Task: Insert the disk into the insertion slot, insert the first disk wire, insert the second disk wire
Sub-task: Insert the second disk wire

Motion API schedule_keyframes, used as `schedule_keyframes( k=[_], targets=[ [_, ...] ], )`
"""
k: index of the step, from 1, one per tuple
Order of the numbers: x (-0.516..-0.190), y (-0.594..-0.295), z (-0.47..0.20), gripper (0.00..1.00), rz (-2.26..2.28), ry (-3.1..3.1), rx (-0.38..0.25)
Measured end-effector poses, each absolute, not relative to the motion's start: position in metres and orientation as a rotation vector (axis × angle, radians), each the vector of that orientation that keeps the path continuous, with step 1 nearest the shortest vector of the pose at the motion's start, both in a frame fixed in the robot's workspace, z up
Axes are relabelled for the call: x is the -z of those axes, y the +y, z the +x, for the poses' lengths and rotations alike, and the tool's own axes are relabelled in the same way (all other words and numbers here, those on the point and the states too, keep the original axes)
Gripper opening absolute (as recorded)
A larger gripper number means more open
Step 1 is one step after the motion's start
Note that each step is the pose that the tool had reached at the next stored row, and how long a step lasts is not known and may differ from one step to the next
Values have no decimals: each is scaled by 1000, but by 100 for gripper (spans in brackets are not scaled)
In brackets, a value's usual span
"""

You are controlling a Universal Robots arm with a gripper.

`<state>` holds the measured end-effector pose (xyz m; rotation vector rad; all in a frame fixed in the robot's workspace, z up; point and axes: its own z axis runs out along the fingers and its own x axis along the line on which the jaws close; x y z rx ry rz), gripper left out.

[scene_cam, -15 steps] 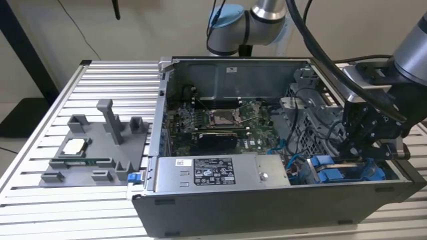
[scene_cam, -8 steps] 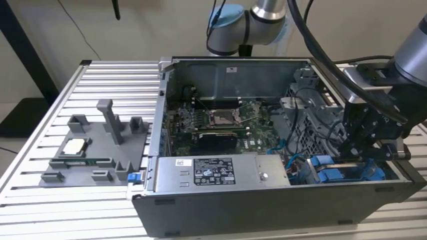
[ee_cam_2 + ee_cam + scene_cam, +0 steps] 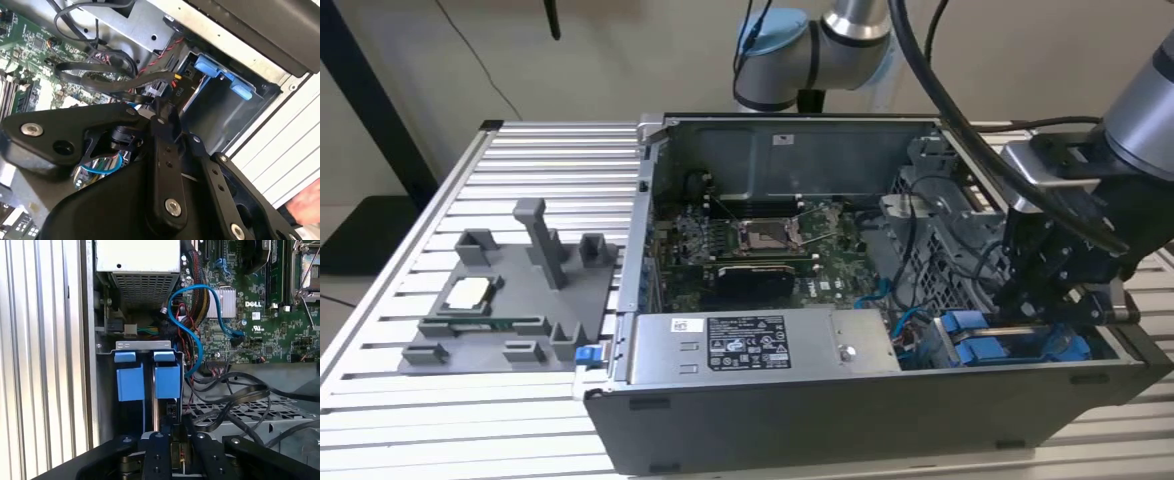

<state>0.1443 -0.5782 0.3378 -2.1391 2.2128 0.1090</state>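
Tool (image 3: 1051, 305) over blue carrier tabs (image 3: 147, 375); first wrist view shows blue cable (image 3: 192, 335).

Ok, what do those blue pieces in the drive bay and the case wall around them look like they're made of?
The blue carrier pieces look like moulded plastic: uniform bright colour, soft matte sheen, rounded tabs. The case wall looks like bare sheet metal: dull grey, thin folded edges, punched holes. The end effector sits just beside them.

The disk (image 3: 1014, 350) shows bright blue carrier plastic against the dark grey computer case (image 3: 854, 420), and the power supply box (image 3: 761, 345) is silver-grey with a white label. The motherboard (image 3: 761, 240) is green, a cable (image 3: 192, 315) curls bright blue, the hand (image 3: 1047, 290) is black. The counter (image 3: 467, 170) is silver with ribbed stripes.
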Motion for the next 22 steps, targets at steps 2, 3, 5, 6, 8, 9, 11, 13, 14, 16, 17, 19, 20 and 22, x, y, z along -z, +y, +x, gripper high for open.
schedule_keyframes(
  k=[2, 3, 5, 6, 8, 9, 11, 13, 14, 16, 17, 19, 20, 22],
  targets=[
    [-347, -578, 144, 24, -2139, 2213, -109],
    [-351, -578, 144, 24, -2139, 2213, -109],
    [-360, -578, 144, 24, -2140, 2214, -109],
    [-363, -578, 144, 24, -2139, 2213, -109],
    [-364, -578, 144, 24, -2139, 2213, -109],
    [-364, -578, 145, 24, -2140, 2213, -110],
    [-364, -578, 149, 24, -2142, 2217, -117],
    [-364, -578, 155, 24, -2146, 2222, -126],
    [-364, -578, 156, 24, -2148, 2224, -131],
    [-369, -578, 157, 24, -2149, 2226, -134],
    [-373, -578, 157, 24, -2150, 2227, -136],
    [-380, -578, 157, 24, -2151, 2228, -139],
    [-383, -578, 157, 24, -2151, 2228, -140],
    [-389, -578, 157, 24, -2152, 2229, -141]
  ],
)
